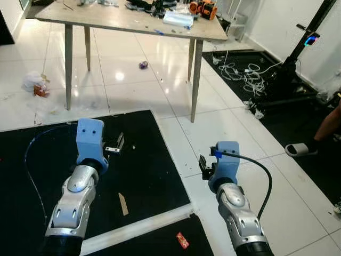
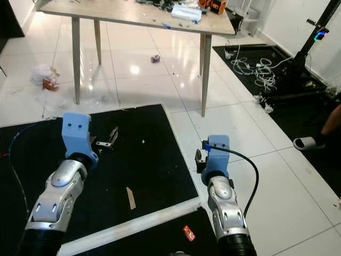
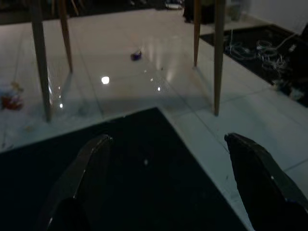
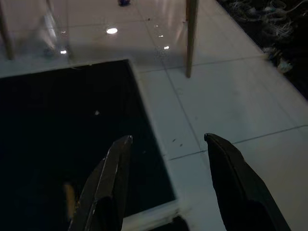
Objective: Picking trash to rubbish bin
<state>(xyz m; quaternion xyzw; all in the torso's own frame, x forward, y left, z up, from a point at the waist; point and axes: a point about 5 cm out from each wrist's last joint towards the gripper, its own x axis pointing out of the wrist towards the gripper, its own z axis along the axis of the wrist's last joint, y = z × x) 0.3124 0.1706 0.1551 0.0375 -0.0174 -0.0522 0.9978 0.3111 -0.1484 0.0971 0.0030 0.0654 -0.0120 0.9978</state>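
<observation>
A small purple wrapper [image 1: 143,64] lies on the white tiles under the wooden table [image 1: 96,18]. Beside the table's left leg sits a crumpled white bag with a red scrap [image 1: 34,83]. On the black mat [image 1: 149,160] rest a tan strip [image 1: 123,204] and, nearer me, a red wrapper [image 1: 182,240]. My left gripper [image 1: 118,145] hovers over the mat, open and empty; its fingers [image 3: 91,163] frame the purple wrapper [image 3: 136,55] far ahead. Over the mat's right edge my right gripper [image 1: 205,166] hangs open with nothing in it, its fingers [image 4: 113,168] above mat and tile.
Tools and clutter cover the tabletop. White cables [image 1: 242,72] and a black stand [image 1: 298,53] sit on a second dark mat at the right. A person's leg [image 1: 327,125] and a slipper [image 1: 298,149] are at the right edge.
</observation>
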